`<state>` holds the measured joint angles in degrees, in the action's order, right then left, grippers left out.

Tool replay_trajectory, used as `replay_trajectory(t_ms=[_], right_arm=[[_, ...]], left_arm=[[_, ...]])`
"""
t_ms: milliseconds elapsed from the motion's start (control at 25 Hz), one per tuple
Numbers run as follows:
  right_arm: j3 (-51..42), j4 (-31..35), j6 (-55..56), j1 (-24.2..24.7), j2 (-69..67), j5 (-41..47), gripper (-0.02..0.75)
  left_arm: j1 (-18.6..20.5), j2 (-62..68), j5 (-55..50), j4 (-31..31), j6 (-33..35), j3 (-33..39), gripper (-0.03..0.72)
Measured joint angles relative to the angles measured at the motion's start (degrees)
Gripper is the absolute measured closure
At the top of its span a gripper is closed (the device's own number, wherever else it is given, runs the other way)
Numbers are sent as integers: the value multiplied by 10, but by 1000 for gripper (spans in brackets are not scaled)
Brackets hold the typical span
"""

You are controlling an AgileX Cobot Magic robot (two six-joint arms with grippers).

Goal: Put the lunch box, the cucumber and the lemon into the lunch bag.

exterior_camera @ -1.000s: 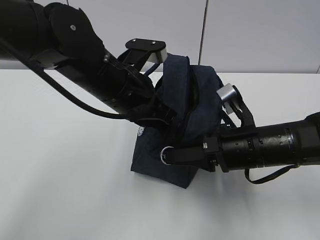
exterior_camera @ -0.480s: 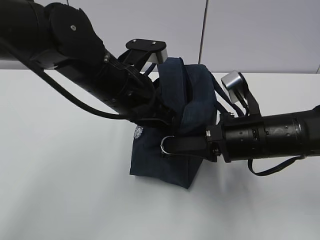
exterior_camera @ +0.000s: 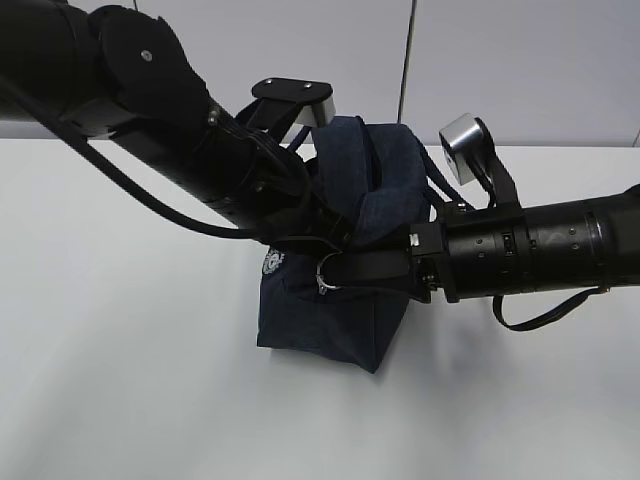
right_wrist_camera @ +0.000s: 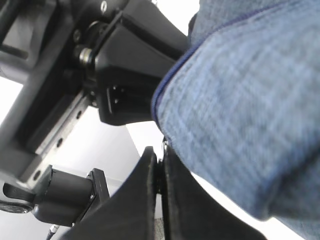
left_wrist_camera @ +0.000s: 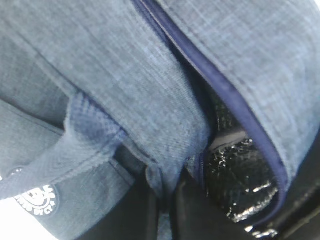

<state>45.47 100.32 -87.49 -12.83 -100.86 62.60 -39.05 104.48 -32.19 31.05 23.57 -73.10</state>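
- The bag (exterior_camera: 330, 320) is being stood on the white table (exterior_camera: 130, 380), near its middle, with both arms meeting at its upper front.
- The left gripper (exterior_camera: 318, 235) is being pressed against the bag's upper left side. In the left wrist view its fingers (left_wrist_camera: 150, 212) are being held together on a fold of the blue fabric just below the zip edge (left_wrist_camera: 225, 95).
- Beyond that edge a glossy black lining (left_wrist_camera: 235, 185) is being shown through the gap in the bag's top.
- The right gripper (exterior_camera: 345, 272) is being reached in from the right, level with the bag's front face. In the right wrist view its fingers (right_wrist_camera: 150, 200) are being pressed together with almost no gap between them.
- The metal ring (exterior_camera: 328, 275) is being seen at the right gripper's tip; whether it is being pinched cannot be told.
- The round white logo (exterior_camera: 273, 263) is being partly covered by the left arm.
- The bag's top flap (exterior_camera: 395, 190) is being raised and folded over between the two arms.
- The box, cucumber and lemon are not being seen in any view.
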Motion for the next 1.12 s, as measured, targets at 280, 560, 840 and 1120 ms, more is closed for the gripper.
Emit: replay_trajectory(t_ms=[280,560,840,1120], right_arm=[[1,-11,2,0,0,1,738],[1,-16,2,0,1,4,738],[2,-16,3,0,1,15,738],[5,-16,3,0,4,21,738]], left_arm=[[33,-10,-18,6,0,0,679],[52,-12,-63,10,0,0,351],[53,-36,-79,10,0,0,225],[53,-87,-101,-26,0,0,221]])
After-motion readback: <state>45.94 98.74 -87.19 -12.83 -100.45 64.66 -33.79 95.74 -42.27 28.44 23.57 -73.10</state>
